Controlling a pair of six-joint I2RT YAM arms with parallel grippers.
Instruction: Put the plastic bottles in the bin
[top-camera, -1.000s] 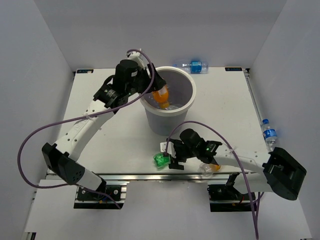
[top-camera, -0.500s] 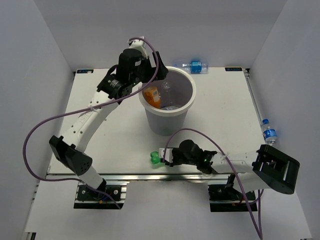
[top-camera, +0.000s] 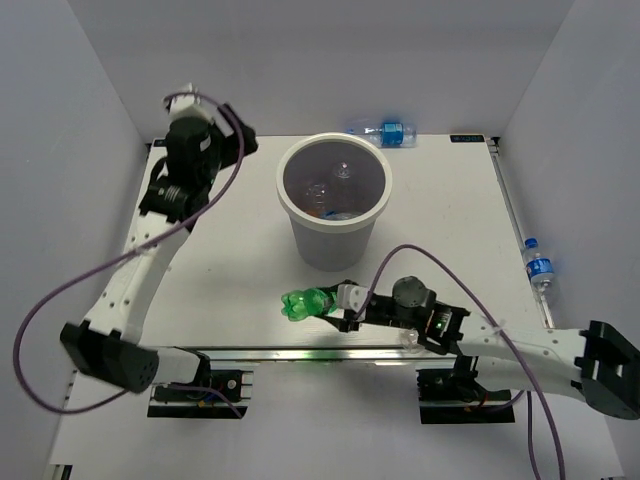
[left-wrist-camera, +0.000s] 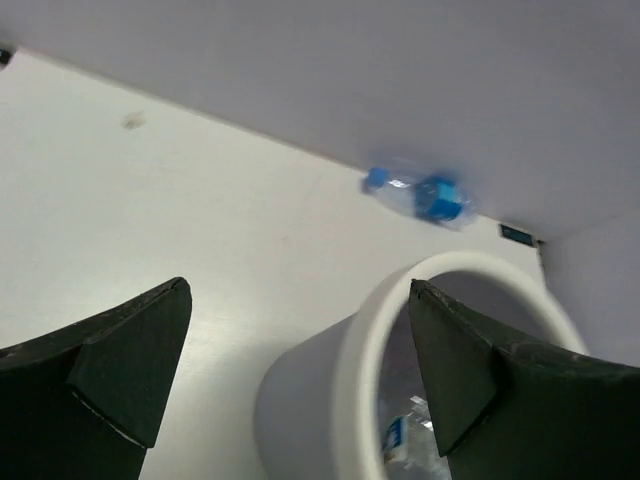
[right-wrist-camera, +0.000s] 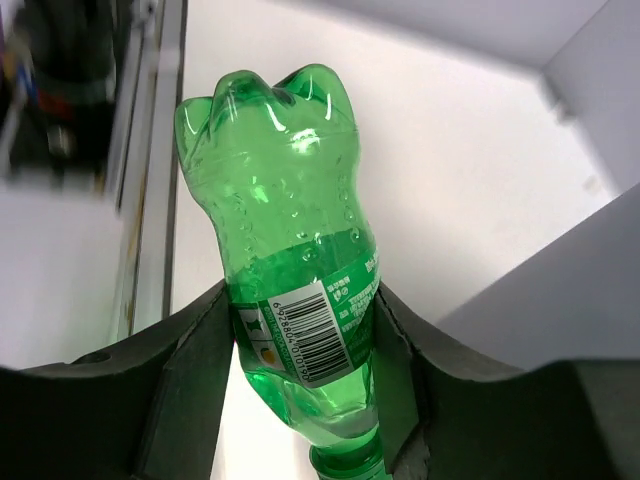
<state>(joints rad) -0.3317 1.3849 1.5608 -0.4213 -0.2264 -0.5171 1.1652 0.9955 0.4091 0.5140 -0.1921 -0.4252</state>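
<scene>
One green bottle, barcode label, in right claw

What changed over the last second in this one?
The left gripper let the orange bottle drop into the bin, opened wide and swung back to the left. The right gripper closed on the green bottle and picked it up. The bin, the far-edge bottle and the right-edge bottle stayed put.

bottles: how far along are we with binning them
Done: some bottles lie in the bin. In hand: green bottle, clamped by the right fingers. To do: far bottle behind the bin, another bottle at the right edge, clear bottle under the right arm.
</scene>
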